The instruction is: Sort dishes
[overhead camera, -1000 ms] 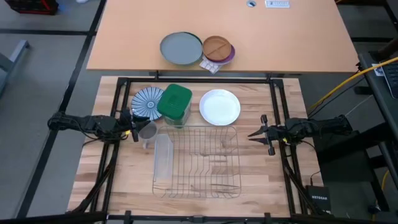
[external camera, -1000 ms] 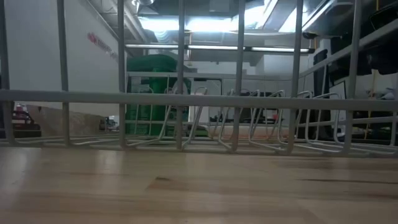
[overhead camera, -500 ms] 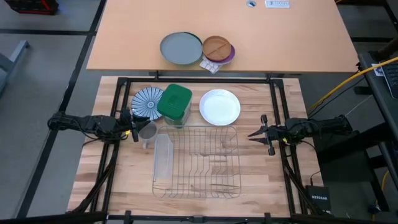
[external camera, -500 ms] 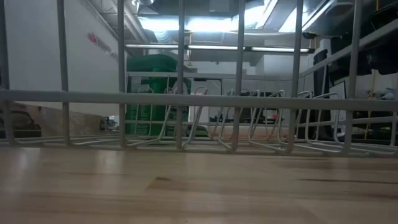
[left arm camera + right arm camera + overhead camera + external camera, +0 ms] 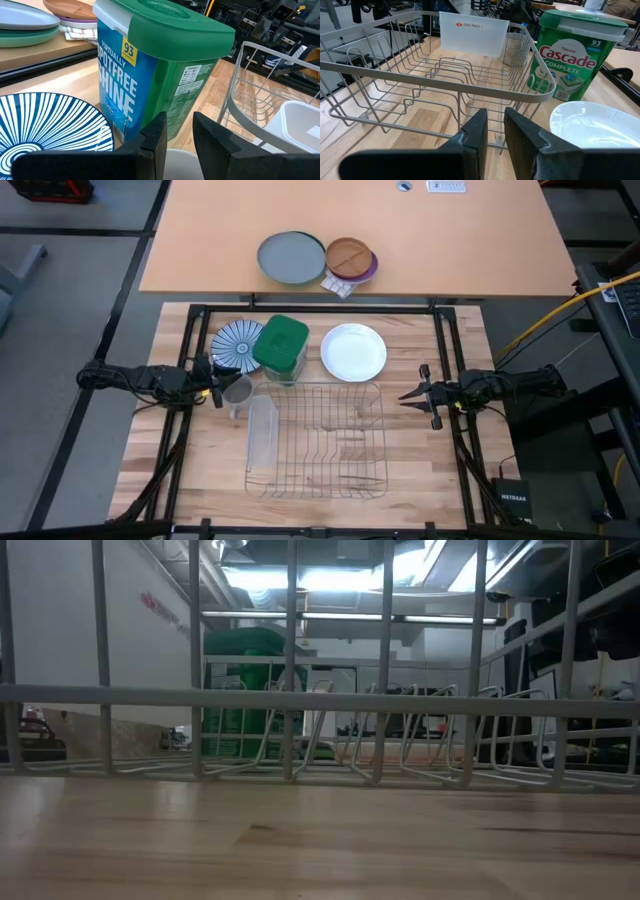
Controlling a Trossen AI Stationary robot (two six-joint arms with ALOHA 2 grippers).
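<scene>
My left tool (image 5: 212, 375), fingers narrowly parted, sits beside the striped plate (image 5: 237, 343); my right tool (image 5: 421, 394), likewise narrow, faces the empty dish rack (image 5: 316, 438). White plate (image 5: 353, 351) lies beside the "Cascade Complete" tub (image 5: 280, 345).

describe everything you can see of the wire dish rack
The wire dish rack is a rectangular basket of thin pale metal wire, with upright plate dividers along its floor and a rounded rim. It stands upright on the wooden table, holding no dishes. A clear plastic tray sits at one end. The green detergent tub and white plate lie just beyond its far side.
</scene>
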